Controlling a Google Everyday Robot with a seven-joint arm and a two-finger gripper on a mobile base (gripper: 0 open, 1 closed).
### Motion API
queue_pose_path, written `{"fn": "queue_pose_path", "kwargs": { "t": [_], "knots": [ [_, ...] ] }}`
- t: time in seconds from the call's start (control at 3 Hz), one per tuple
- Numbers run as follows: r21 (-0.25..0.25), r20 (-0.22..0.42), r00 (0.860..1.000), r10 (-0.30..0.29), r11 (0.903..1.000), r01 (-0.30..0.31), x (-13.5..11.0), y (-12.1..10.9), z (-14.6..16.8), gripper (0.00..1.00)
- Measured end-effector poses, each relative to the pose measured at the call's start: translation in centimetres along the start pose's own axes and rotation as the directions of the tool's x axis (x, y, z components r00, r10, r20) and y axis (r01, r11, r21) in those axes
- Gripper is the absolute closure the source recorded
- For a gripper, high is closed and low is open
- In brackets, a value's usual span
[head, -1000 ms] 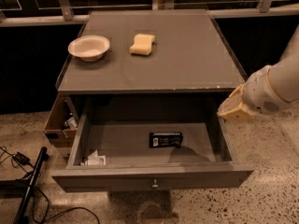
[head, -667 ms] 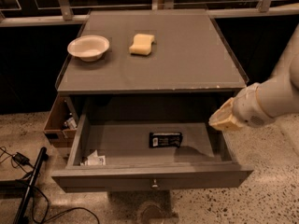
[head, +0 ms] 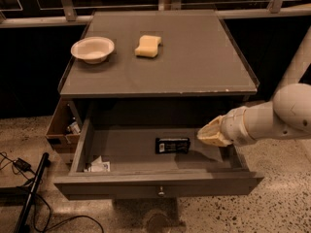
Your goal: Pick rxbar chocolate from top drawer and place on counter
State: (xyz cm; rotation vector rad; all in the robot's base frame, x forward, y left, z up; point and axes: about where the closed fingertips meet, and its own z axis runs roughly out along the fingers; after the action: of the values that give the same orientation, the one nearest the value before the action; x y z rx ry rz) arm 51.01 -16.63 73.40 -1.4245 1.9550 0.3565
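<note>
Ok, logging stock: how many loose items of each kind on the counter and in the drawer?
Round white bowl: 1
Yellow sponge: 1
Flat black snack-bar wrapper: 1
White paper packet pile: 1, pieces unclear
Total: 4
The tan pincer hovers over the right of the grey drawer.

In top drawer (head: pixel 127 152), bare floor separates end effector (head: pixel 203 134) from rxbar chocolate (head: pixel 172 145).

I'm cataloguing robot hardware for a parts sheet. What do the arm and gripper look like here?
The arm is off-white: smooth tubular links and a bulbous joint at the right edge. The gripper, over the right side of the top drawer, is a tan tapered wedge on a white ringed wrist. No cables or markings show.
</note>
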Motion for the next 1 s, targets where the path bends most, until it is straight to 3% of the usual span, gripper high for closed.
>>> {"fn": "queue_pose_path", "kwargs": {
  "t": [0.33, 1.0],
  "knots": [
    [0.001, 0.120, 0.992, -0.025, 0.9997, 0.025, -0.9, 0.7, 8.2, 1.00],
    [0.015, 0.108, 0.993, -0.048, 0.9988, 0.046, 0.5, 0.5, 8.9, 1.00]
  ]
}}
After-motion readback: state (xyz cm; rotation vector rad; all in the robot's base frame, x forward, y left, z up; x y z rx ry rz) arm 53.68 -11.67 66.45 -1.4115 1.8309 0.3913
